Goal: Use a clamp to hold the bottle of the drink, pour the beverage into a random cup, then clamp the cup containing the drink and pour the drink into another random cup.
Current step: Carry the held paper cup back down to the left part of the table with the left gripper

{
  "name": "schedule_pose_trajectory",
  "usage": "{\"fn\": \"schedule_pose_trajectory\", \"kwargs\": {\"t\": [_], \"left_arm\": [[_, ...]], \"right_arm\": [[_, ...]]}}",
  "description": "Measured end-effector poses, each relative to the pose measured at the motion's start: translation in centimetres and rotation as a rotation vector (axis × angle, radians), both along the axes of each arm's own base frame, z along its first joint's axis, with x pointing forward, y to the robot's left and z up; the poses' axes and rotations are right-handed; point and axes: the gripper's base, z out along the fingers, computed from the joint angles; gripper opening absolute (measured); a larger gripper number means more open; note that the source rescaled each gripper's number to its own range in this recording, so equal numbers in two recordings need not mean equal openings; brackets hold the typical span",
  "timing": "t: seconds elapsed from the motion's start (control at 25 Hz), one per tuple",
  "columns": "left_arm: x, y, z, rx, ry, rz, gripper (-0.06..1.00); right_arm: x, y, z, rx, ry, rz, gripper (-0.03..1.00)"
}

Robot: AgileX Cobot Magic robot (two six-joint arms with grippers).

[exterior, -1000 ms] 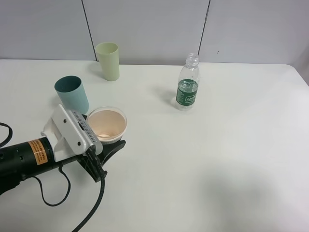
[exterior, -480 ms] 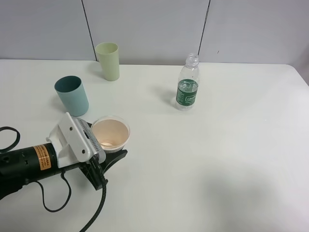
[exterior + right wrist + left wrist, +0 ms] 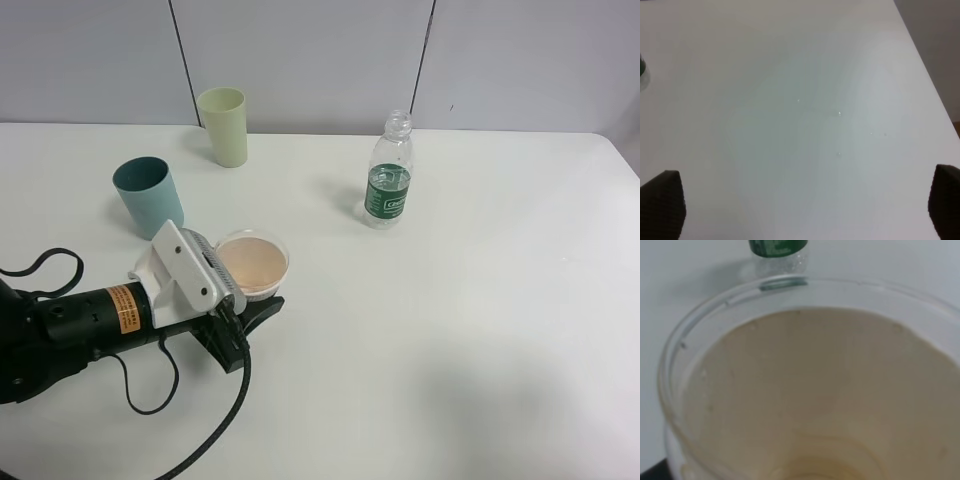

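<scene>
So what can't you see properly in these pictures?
- Left gripper: the high view hides its fingertips under the clear plastic cup.
- The cup's outside: mostly hidden in the left wrist view, which shows mainly its inside.
- Bottle: cut off by the left wrist view's edge.
- Right arm: outside the high view.

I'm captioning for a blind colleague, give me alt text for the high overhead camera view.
The left hand grips a beige-lined cup at the table's left front. Behind stand a teal tumbler, a pale green tumbler and an uncapped bottle.

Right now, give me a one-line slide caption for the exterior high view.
Left gripper holds the clear plastic cup near the teal tumbler; open bottle stands apart.
</scene>
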Motion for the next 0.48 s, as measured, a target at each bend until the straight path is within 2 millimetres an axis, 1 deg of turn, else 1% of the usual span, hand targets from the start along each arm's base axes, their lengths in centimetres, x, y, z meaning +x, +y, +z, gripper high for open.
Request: {"fn": "schedule_pose_trajectory", "kwargs": {"t": [0.2, 0.48], "left_arm": [[1.2, -0.9, -0.8, -0.004, 0.001, 0.001, 0.0], [1.9, -1.4, -0.7, -0.026, -0.009, 0.0, 0.0]], "right_arm": [[0.0, 0.0, 0.0, 0.0, 0.0, 0.0, 1.0], [0.0, 0.0, 0.0, 0.0, 0.0, 0.0, 1.0]]}}
